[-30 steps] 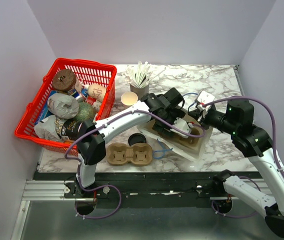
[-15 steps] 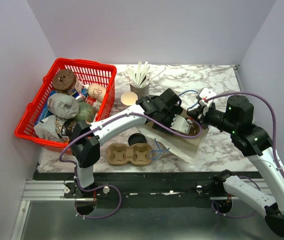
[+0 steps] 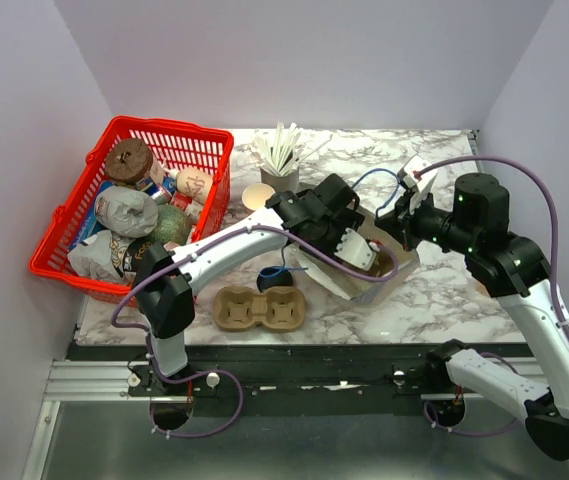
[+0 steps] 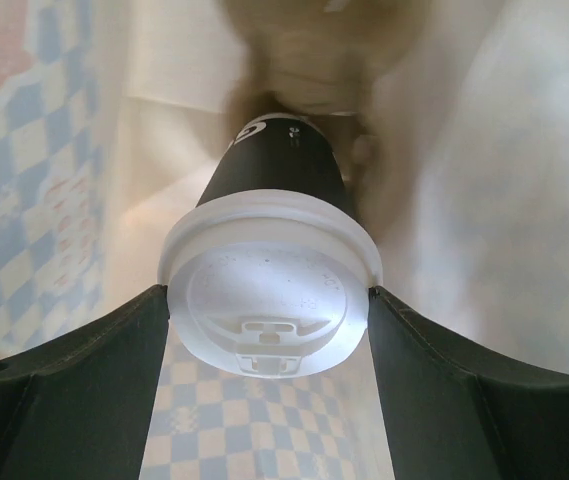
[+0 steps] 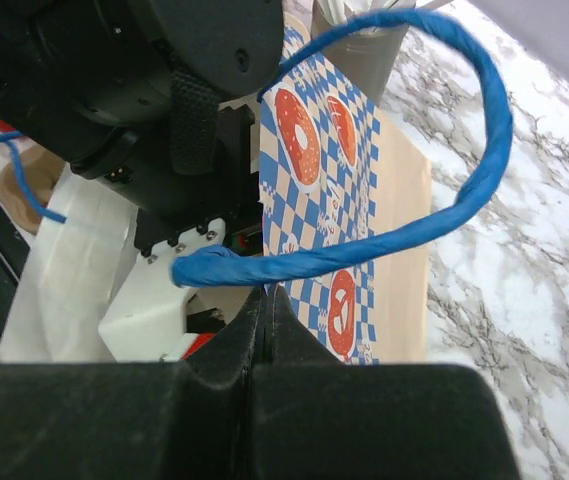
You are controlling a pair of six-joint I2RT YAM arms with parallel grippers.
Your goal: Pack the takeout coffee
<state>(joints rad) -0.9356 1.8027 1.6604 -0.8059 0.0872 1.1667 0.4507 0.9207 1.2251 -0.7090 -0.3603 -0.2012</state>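
Bag walls tight around left tool — takeout coffee filling its gap, table free beyond.

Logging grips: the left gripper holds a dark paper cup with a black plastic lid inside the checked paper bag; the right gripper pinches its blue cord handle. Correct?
No: the left wrist view shows a white plastic lid. Otherwise: left gripper grips the dark paper cup inside the checked paper bag; right gripper pinches its blue cord handle.

- Basket stands at the table's left.
- Stirrer cup stands behind centre, open cup just left of it.
- Bag lies at centre.
- Coffee is inside the bag, between the left gripper's fingers.
- Right gripper clamps the bag's handle, right of the bag.
- Carrier is in front, lid just behind it.
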